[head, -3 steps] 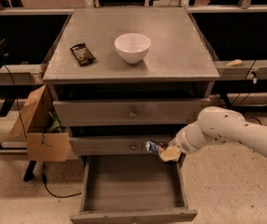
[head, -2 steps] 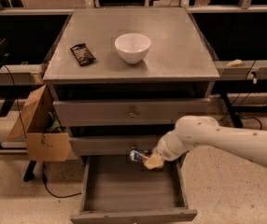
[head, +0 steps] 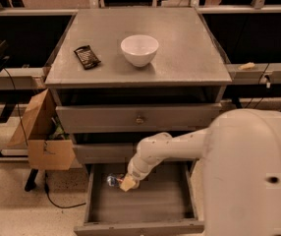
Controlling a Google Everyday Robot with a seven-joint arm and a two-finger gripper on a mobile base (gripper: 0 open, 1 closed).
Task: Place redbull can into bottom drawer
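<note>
The bottom drawer (head: pixel 140 210) is pulled open at the foot of the grey cabinet and shows its grey floor. My gripper (head: pixel 125 182) hangs over the back left part of the drawer, low inside it. It holds the redbull can (head: pixel 113 180), which sticks out to the left with its shiny end showing. The white arm (head: pixel 180 149) reaches in from the right.
A white bowl (head: pixel 139 49) and a dark snack wrapper (head: pixel 87 56) lie on the cabinet top (head: pixel 189 48). Two closed drawer fronts (head: pixel 139 117) sit above the open one. A cardboard box (head: pixel 40 134) stands to the left. The arm's large white body (head: pixel 251 176) fills the lower right.
My gripper with the can has moved left and down, from the drawer's right side to over its back left part. The arm now fills more of the view.
</note>
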